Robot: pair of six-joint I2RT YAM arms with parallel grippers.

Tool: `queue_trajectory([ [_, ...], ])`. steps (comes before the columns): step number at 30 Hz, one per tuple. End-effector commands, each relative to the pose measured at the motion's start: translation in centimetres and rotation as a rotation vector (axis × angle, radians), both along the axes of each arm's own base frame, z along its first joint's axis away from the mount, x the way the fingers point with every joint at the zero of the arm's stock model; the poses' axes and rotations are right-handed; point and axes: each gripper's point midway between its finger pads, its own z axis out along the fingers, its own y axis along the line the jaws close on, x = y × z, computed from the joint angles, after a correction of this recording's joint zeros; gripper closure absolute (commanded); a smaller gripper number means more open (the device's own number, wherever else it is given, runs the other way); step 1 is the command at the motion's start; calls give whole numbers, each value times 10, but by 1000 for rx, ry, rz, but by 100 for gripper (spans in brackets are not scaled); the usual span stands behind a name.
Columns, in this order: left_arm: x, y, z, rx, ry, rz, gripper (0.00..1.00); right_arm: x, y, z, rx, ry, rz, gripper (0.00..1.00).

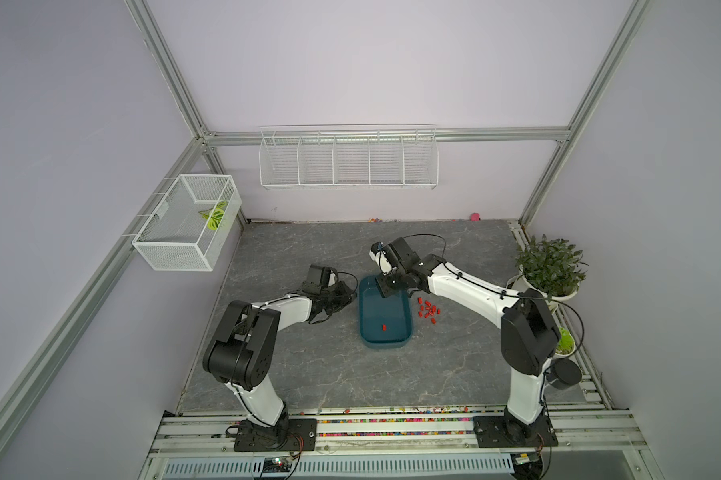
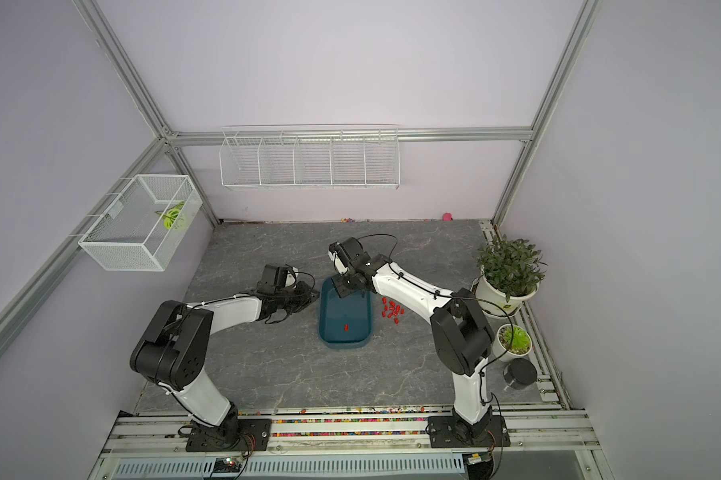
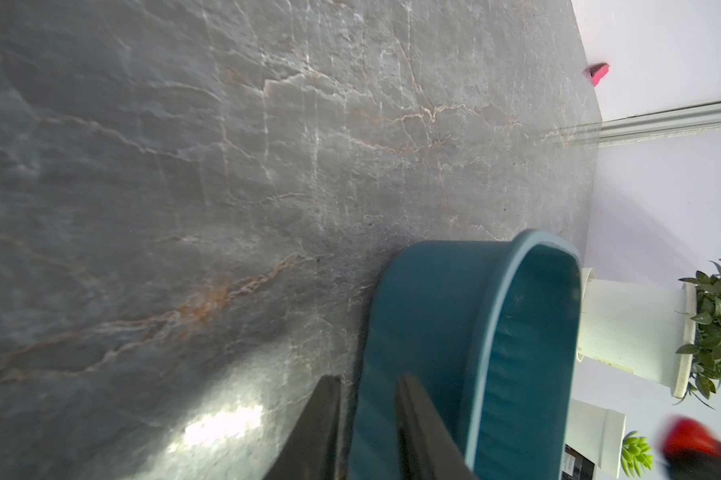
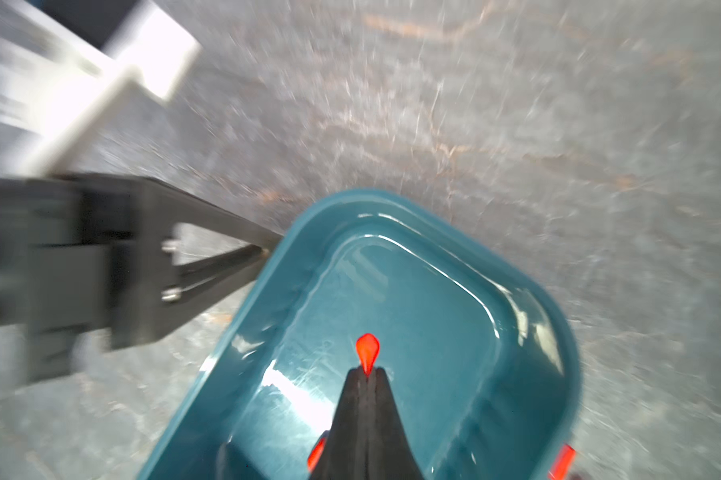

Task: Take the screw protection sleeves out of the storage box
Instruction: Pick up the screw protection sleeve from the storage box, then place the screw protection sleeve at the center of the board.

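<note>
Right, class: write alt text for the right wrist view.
The shut right gripper pinches a red screw protection sleeve over the teal storage box. The left gripper is beside the box's rim; the picture is motion-blurred.

Red sleeves (image 1: 429, 311) heaped beside teal storage box (image 1: 375, 311); one inside.
</note>
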Motion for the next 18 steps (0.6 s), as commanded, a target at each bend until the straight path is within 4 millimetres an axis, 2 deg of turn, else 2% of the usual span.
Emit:
queue_trajectory([
  [1, 2, 1, 2, 3, -11, -4, 70, -7, -15, 10, -1, -5, -31, 97],
  [9, 3, 1, 1, 5, -6, 1, 70, -26, -44, 29, -10, -22, -60, 97],
  [18, 3, 1, 1, 3, -6, 2, 70, -42, -105, 38, -39, -65, -186, 94],
])
